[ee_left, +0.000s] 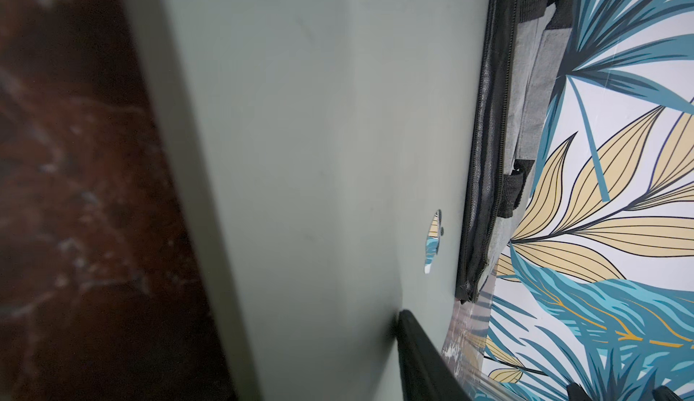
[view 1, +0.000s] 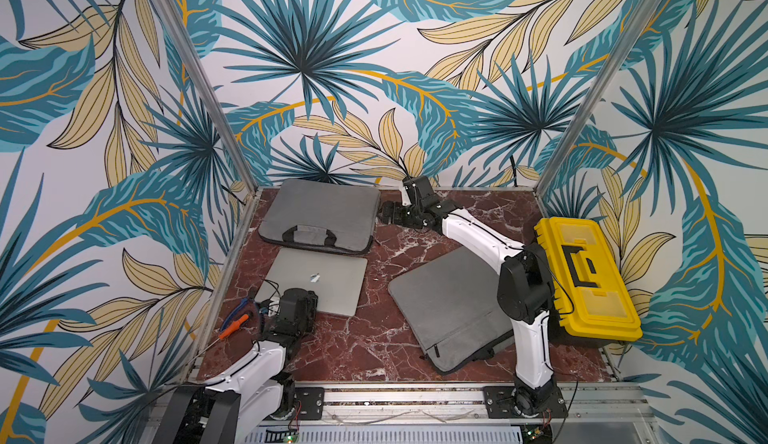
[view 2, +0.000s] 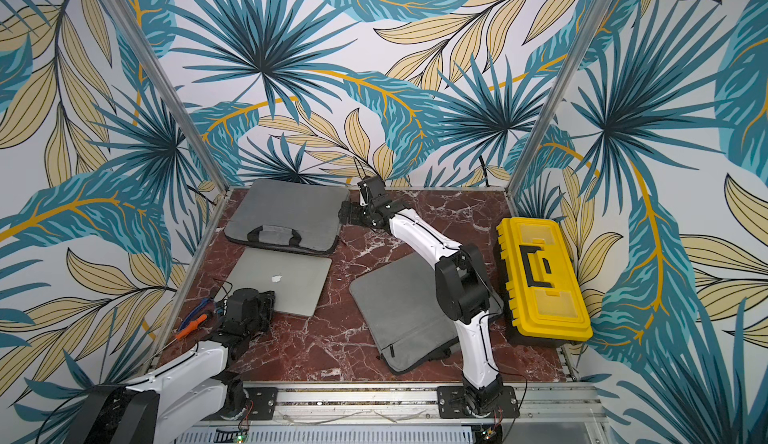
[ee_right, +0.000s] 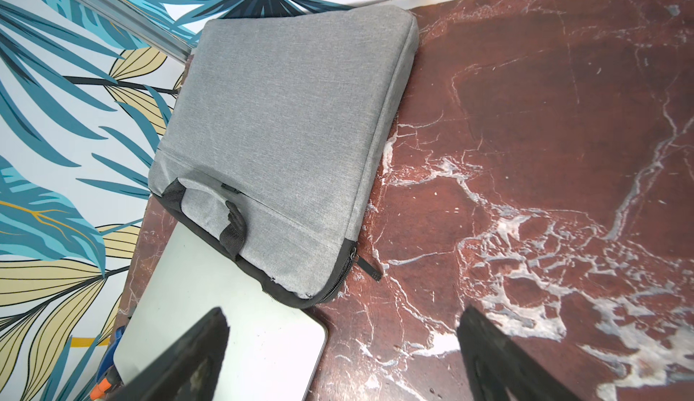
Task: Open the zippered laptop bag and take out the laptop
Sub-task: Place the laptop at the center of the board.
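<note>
The grey laptop bag [view 1: 320,209] [view 2: 286,209] [ee_right: 281,117] lies at the back left, handle side toward me, its zipper undone along the front edge [ee_left: 484,155]. The silver laptop [view 1: 320,280] [view 2: 282,280] [ee_right: 225,324] lies flat on the table just in front of the bag's mouth. My left gripper [view 1: 309,302] [view 2: 268,300] is at the laptop's near left corner. One black finger [ee_left: 417,346] rests on the lid [ee_left: 319,155]; the other finger is hidden. My right gripper [view 1: 384,213] [ee_right: 343,312] hangs open beside the bag's right edge, holding nothing.
A second grey sleeve [view 1: 444,309] lies at the front right under the right arm. A yellow toolbox [view 1: 586,275] stands by the right wall. An orange-handled screwdriver [view 1: 235,325] and a blue-handled tool [view 1: 239,311] lie by the left edge. Patterned walls close three sides.
</note>
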